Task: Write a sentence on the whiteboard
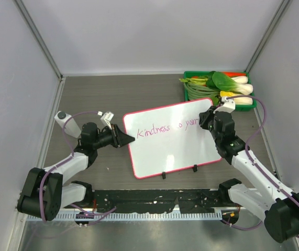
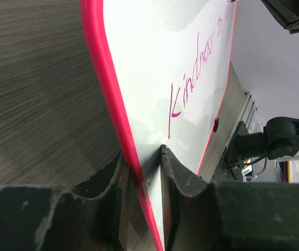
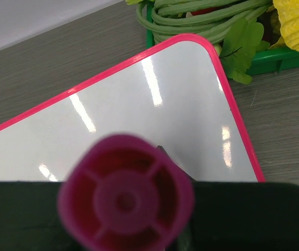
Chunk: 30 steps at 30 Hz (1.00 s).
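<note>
Black jaws of the left gripper point(image 1: 130, 138) pinch the left edge of the whiteboard point(image 1: 175, 154). They are almost closed, with one finger on each face of the pink frame, as the left wrist view shows close up.

The right gripper point(image 1: 213, 119) is closed narrowly around a magenta marker point(image 3: 125, 194), whose round butt end fills the right wrist view. It hangs over the board's upper right part. Whether the tip touches the surface cannot be told.

Just left of that gripper, the sentence point(image 1: 167, 129) runs in thin pink cursive across the board's upper half and reads roughly "Kindness to your".

The board is held up at a tilt above the dark wood-grain table point(image 1: 86, 94), with two black clips point(image 1: 163, 175) on its near long edge. Beside its far right corner sits a green tray point(image 1: 186, 95) of vegetables point(image 1: 228, 83).
</note>
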Tool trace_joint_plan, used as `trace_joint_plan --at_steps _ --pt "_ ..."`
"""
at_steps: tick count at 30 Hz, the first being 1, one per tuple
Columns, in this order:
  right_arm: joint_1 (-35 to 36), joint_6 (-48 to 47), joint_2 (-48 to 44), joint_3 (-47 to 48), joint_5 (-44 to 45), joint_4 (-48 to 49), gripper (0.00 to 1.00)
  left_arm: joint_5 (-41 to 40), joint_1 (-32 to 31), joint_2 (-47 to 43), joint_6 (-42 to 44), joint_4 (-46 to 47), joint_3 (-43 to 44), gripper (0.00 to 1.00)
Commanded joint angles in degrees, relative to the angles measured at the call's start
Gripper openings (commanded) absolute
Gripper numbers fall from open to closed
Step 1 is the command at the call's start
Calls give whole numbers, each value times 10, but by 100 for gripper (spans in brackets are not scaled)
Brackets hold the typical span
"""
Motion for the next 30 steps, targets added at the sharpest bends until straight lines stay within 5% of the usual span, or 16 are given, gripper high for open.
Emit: trace_joint_plan --at_steps 1,30 --pt "-2 -6 -7 18 23 6 1 -7 -12 9 43 -28 2 0" --pt "-2 -20 -31 25 38 -23 1 -7 -12 13 42 -27 2 0"
